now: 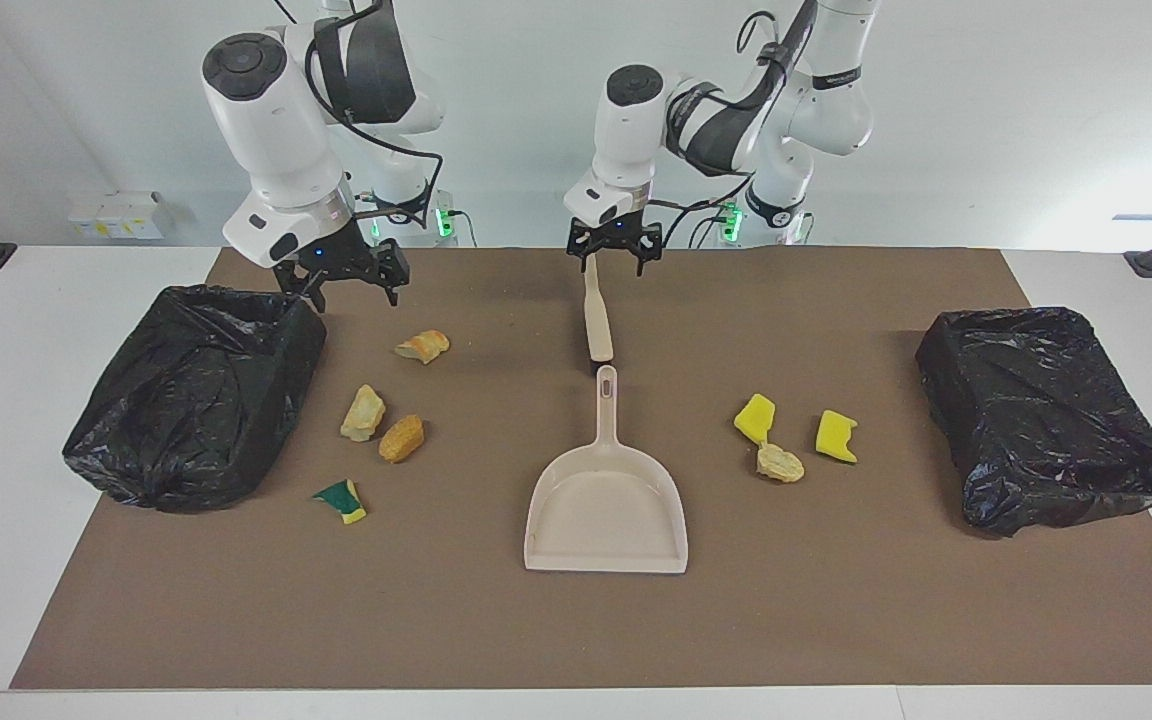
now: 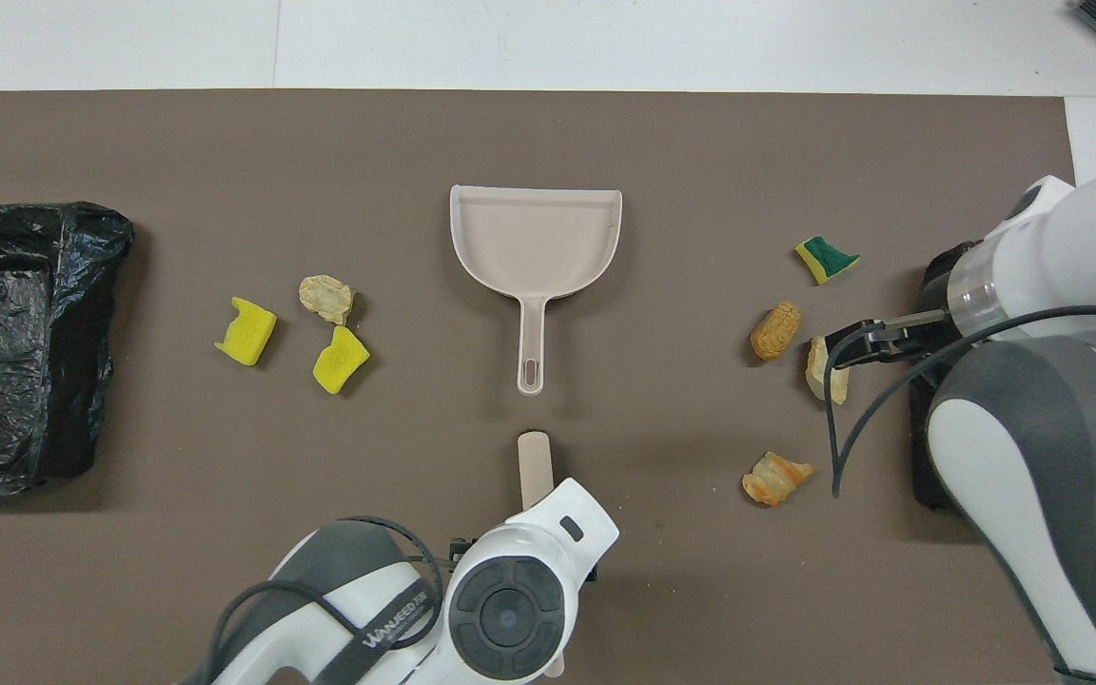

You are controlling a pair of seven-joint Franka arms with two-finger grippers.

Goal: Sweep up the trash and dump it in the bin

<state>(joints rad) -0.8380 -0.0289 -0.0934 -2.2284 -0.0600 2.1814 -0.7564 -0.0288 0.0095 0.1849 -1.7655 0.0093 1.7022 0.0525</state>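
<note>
Facing view puts your wide-open left gripper (image 1: 614,258) over the brush (image 1: 595,312) handle: descend straight, straddle it, then close.

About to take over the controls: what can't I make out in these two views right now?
- Overhead view: the left gripper and most of the slim beige plastic brush are hidden under the left arm's wrist.
- Overhead view: the right arm covers the black-bagged bin at its end and part of one tan bread-like chunk.
- Facing view: whether the left gripper touches the brush handle.
- Either view: what lies inside both bins.
</note>
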